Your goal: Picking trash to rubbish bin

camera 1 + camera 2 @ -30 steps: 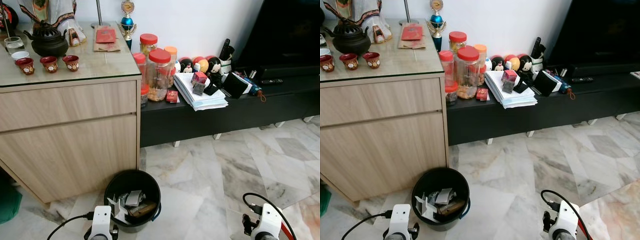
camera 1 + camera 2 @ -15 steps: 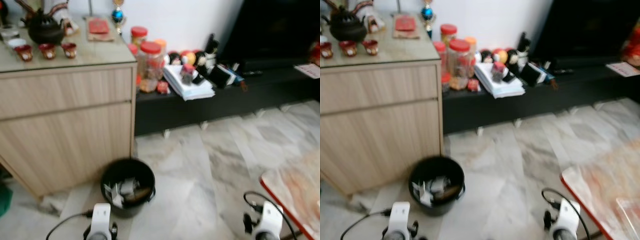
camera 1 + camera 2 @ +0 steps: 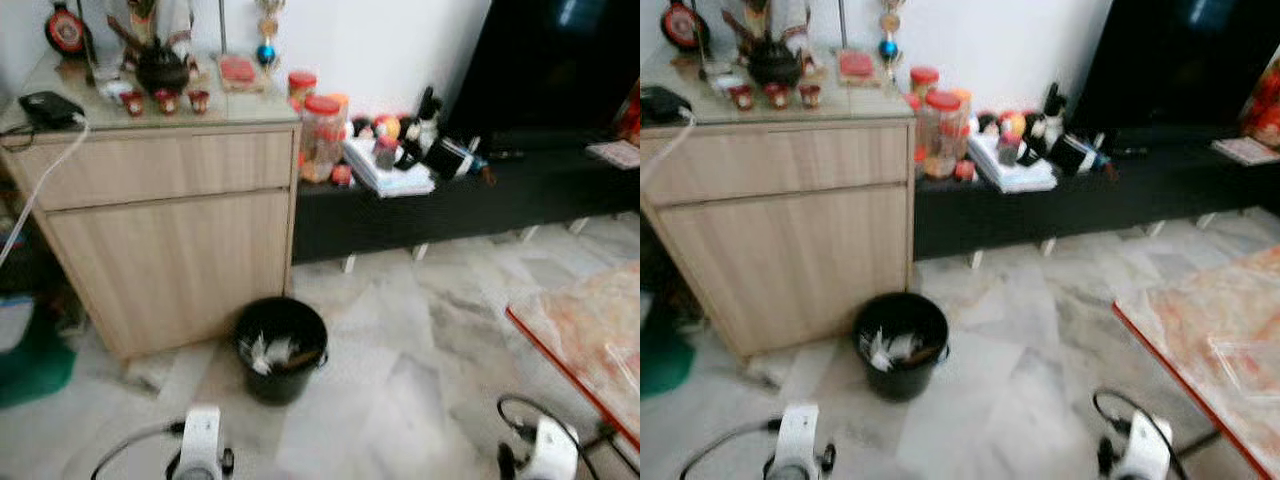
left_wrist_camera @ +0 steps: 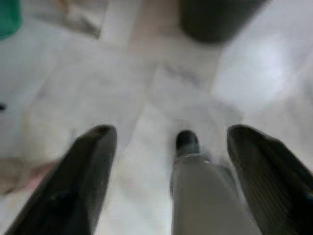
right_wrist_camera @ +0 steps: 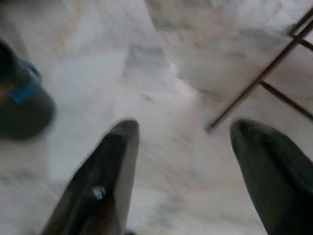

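A black rubbish bin (image 3: 279, 347) stands on the marble floor by the corner of a wooden cabinet (image 3: 170, 240), with crumpled white paper and other scraps (image 3: 268, 352) inside it. Both arms hang low at the bottom of the eye views. My left gripper (image 4: 171, 142) is open over bare floor, with nothing between its fingers and the bin's dark base (image 4: 215, 17) just beyond. My right gripper (image 5: 183, 142) is also open and empty above the floor, with the bin (image 5: 22, 100) off to one side.
A low black TV bench (image 3: 450, 200) carries jars, papers and toys. A teapot and red cups sit on the cabinet top. A red-edged table (image 3: 590, 330) juts in at the right; its thin legs (image 5: 259, 81) stand near my right gripper. A green object (image 3: 35, 360) lies at the left.
The whole view has pulled back and shifted; the bin now looks smaller and farther off, the red-edged table has come into view at the right. Both grippers stay open.
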Motion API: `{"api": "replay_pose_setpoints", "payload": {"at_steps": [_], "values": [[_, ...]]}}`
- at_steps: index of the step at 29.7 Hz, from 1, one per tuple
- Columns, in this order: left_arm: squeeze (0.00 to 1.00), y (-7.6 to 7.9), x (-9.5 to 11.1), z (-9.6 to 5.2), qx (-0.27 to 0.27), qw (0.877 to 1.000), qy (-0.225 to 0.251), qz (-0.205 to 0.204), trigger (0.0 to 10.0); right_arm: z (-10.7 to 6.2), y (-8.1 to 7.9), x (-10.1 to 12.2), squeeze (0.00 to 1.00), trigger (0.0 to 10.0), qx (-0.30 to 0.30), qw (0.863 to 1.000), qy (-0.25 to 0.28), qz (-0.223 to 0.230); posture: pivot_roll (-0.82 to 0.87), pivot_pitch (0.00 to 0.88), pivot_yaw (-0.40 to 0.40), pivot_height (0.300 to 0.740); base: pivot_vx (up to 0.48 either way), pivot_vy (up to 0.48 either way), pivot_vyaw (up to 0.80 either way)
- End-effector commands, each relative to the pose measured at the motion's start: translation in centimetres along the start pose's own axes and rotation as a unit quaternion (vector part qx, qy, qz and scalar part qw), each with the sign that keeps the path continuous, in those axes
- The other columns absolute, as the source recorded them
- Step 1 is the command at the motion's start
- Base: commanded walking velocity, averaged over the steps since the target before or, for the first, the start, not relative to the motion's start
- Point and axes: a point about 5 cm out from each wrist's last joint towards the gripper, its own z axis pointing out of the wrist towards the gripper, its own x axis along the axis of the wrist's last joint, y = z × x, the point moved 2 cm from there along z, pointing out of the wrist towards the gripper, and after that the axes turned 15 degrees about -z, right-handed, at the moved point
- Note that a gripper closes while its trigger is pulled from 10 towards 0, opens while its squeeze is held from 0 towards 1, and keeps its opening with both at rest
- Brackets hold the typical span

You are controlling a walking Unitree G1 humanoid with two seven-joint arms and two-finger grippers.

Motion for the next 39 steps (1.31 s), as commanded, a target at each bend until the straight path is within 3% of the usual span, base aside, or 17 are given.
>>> {"api": "replay_pose_setpoints", "payload": {"at_steps": [1, 13, 32, 39], "values": [[0.00, 1.0, 1.2, 0.2, -0.016, 1.000, 0.015, -0.001, 10.0, -0.2, 0.8, -0.6, 0.00, 10.0, -0.012, 1.000, -0.007, 0.001, -0.12, 0.023, -0.127, 0.740, 0.000, 0.000, 0.00], [0.00, 1.3, 1.3, 0.2, -0.020, 1.000, 0.013, -0.001, 10.0, -0.3, 1.1, -0.7, 0.00, 10.0, -0.016, 1.000, -0.009, 0.006, -0.13, 0.019, -0.131, 0.740, 0.000, 0.000, 0.00], [0.00, 1.0, 1.1, 0.3, -0.017, 1.000, 0.005, 0.001, 10.0, -0.4, 1.7, -1.2, 0.00, 10.0, -0.035, 0.999, -0.021, -0.005, -0.13, 0.015, -0.115, 0.740, 0.000, 0.034, -0.78], [0.00, 0.8, 1.1, 0.3, -0.019, 1.000, 0.004, 0.021, 10.0, -0.6, 1.7, -1.8, 0.00, 10.0, -0.042, 0.999, -0.029, -0.003, -0.13, 0.003, -0.095, 0.740, 0.000, 0.116, -0.77]]}}
